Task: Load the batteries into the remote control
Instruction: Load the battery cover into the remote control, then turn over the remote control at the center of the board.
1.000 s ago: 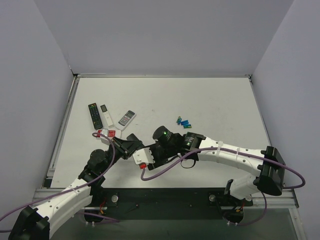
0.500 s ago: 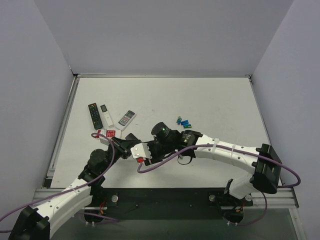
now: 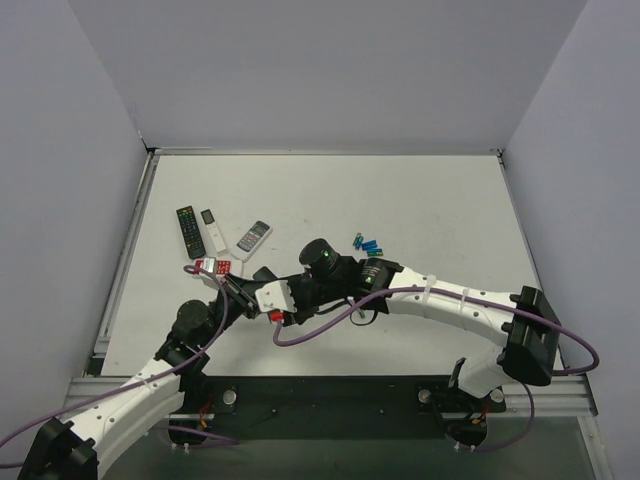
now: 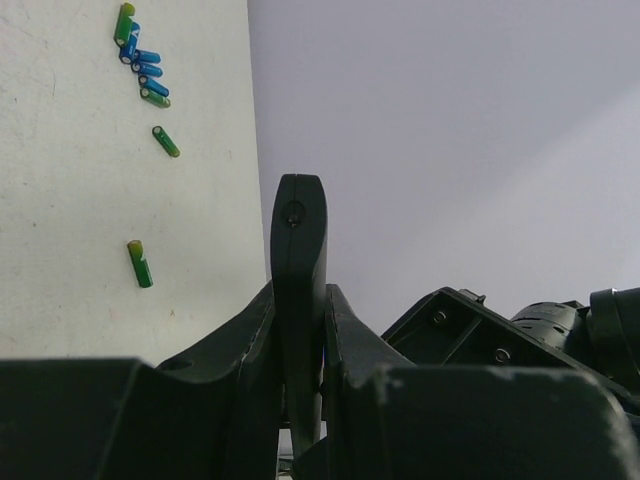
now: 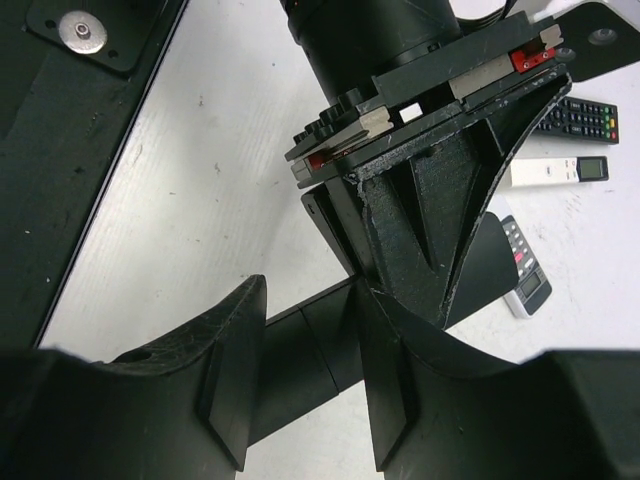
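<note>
My left gripper (image 4: 299, 297) is shut on the slim black remote control (image 4: 298, 215) and holds it on edge above the table. In the right wrist view the remote (image 5: 296, 352) crosses the gap between my right gripper's (image 5: 312, 405) spread fingers, with a seam line across it. The left gripper (image 5: 432, 215) is just beyond. From above, both grippers, left (image 3: 250, 287) and right (image 3: 268, 303), meet left of centre. Green and blue batteries (image 3: 368, 245) lie behind them and show in the left wrist view (image 4: 140, 70). No orange-red cell or cover piece shows.
A black remote with coloured buttons (image 3: 188, 230), a slim white remote (image 3: 209, 231), a grey-white remote (image 3: 254, 236) and a red-and-white remote (image 3: 215, 267) lie at the left. Two single green cells (image 4: 140, 264) lie apart from the battery cluster.
My right gripper has moved left and a little away from the near edge, closing in on the left gripper and the remote. The left arm has barely moved.
</note>
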